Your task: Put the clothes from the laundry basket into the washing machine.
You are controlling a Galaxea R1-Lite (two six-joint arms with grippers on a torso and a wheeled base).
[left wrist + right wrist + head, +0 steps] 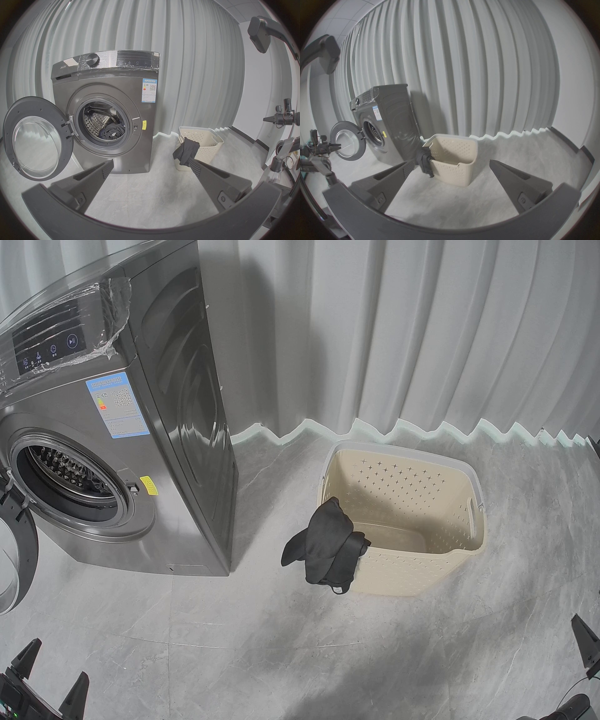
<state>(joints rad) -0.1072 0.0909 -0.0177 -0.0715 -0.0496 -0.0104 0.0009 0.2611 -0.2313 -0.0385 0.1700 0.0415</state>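
A cream laundry basket [465, 485] [215, 142] [462, 173] stands on the floor to the right of the grey washing machine [181, 396] [131, 131] [393, 125]. A black garment [328, 543] [187, 150] [424, 159] hangs over the basket's near-left rim, half outside. The machine's round door [37, 139] [347, 145] is swung open, and dark clothes [111, 131] lie in the drum [72, 474]. My left gripper [51, 677] [150, 165] is low at the near left, open and holding nothing. My right gripper [451, 165] is also open and holds nothing; one finger [586, 640] is at the near right edge.
White curtains [406, 334] hang behind the machine and basket. The grey marble-look floor [250, 640] between me and the basket is bare. A tripod and stand gear [281, 125] stand off to one side in the left wrist view.
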